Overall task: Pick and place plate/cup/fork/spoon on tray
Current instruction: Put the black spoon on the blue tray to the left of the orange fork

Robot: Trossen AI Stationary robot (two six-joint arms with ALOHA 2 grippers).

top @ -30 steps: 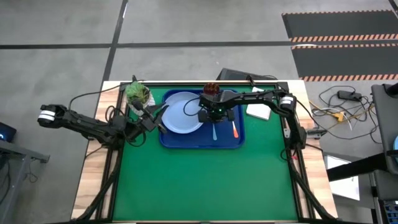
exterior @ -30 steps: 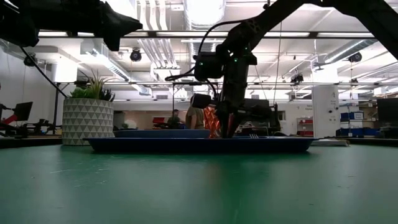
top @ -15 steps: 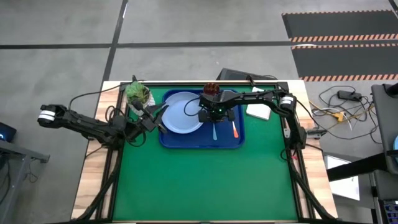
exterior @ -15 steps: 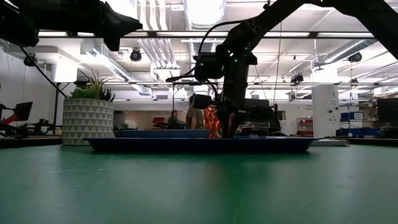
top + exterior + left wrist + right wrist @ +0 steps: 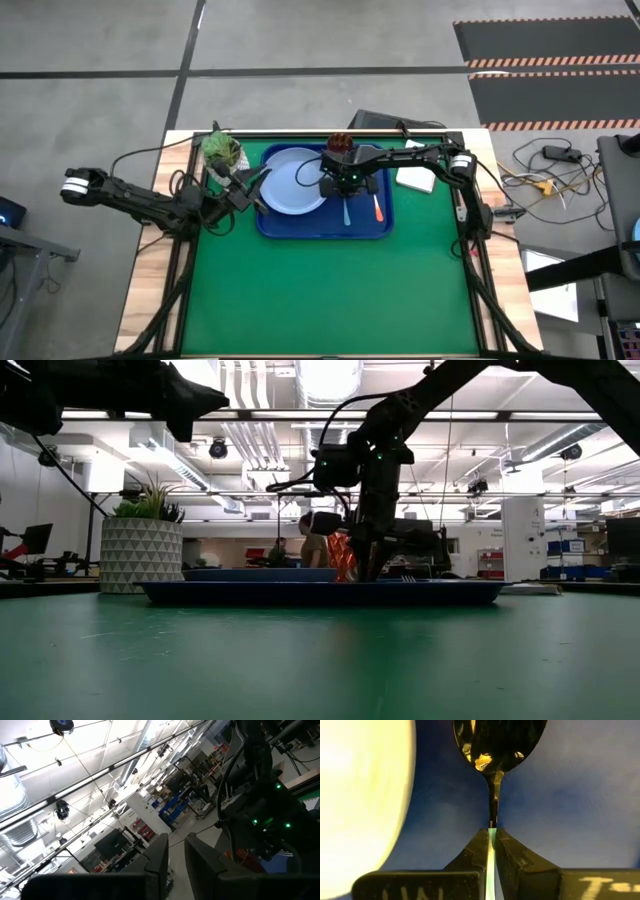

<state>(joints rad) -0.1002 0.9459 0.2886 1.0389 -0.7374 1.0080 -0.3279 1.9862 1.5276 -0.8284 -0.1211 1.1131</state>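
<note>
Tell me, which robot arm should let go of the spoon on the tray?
The right. Its gripper is shut on the spoon over the tray, beside the plate. The left gripper waits off the tray's edge.

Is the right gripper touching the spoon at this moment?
Touching. In the right wrist view, the right gripper pinches the spoon by its thin handle between both fingers.

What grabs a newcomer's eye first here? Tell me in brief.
The large dark blue rectangular plastic tray at the table's far middle, with the round pale blue plastic plate on its left half. Over the tray, the right tool is shut on the slim light-blue-handled spoon, beside the orange-handled fork. The left tool waits by the tray's left edge.
</note>
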